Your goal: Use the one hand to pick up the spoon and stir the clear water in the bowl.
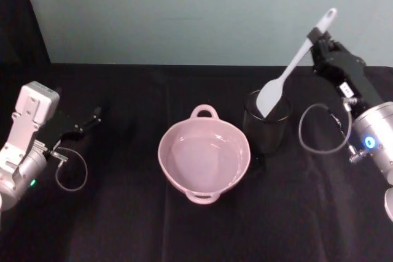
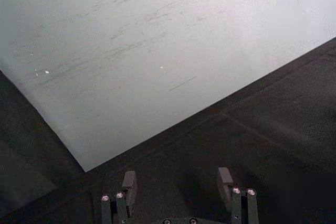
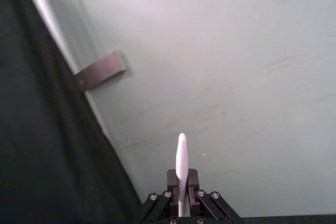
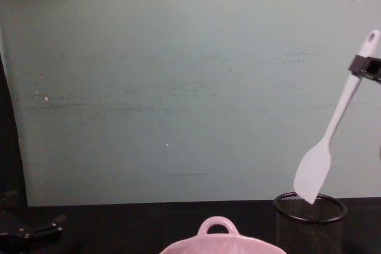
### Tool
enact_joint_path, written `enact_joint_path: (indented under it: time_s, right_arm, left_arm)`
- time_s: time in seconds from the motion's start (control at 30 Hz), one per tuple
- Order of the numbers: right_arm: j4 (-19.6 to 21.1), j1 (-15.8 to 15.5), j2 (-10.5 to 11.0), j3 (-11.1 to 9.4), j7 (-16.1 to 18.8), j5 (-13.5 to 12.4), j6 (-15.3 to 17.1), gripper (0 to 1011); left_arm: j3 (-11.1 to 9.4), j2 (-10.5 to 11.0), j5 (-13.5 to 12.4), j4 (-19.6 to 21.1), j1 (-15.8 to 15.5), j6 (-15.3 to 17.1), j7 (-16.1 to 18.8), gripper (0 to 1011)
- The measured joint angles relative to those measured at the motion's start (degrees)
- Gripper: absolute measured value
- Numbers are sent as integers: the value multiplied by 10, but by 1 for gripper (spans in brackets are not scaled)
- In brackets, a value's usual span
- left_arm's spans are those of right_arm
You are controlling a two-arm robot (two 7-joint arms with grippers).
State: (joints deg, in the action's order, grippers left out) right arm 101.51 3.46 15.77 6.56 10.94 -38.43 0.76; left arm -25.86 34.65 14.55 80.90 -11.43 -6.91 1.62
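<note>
The long white spoon point(image 1: 296, 62) hangs tilted, its blade tip just at the rim of the black wire-mesh cup point(image 1: 267, 132). My right gripper point(image 1: 319, 36) is shut on the handle near its top end, up at the right. In the chest view the spoon point(image 4: 333, 129) slants down from the right gripper point(image 4: 364, 66) to the cup point(image 4: 309, 224). The right wrist view shows the handle end point(image 3: 181, 158) sticking out between the shut right gripper point(image 3: 182, 184). The pale pink bowl point(image 1: 162, 151) with clear water sits at the table's centre, left of the cup, and its handle point(image 4: 217, 227) shows low in the chest view.
My left gripper point(image 1: 95, 116) rests open at the far left of the black table, well away from the bowl; its fingers point(image 2: 129, 182) stand apart over bare cloth. A pale green wall rises behind the table.
</note>
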Motion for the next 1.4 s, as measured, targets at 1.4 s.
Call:
enact_joint_path:
  time_s: [1.4]
  right_arm:
    - [-182, 78, -48, 7, -52, -71, -11, 109]
  left_arm:
    - [0, 0, 0, 0, 0, 0, 0, 1011]
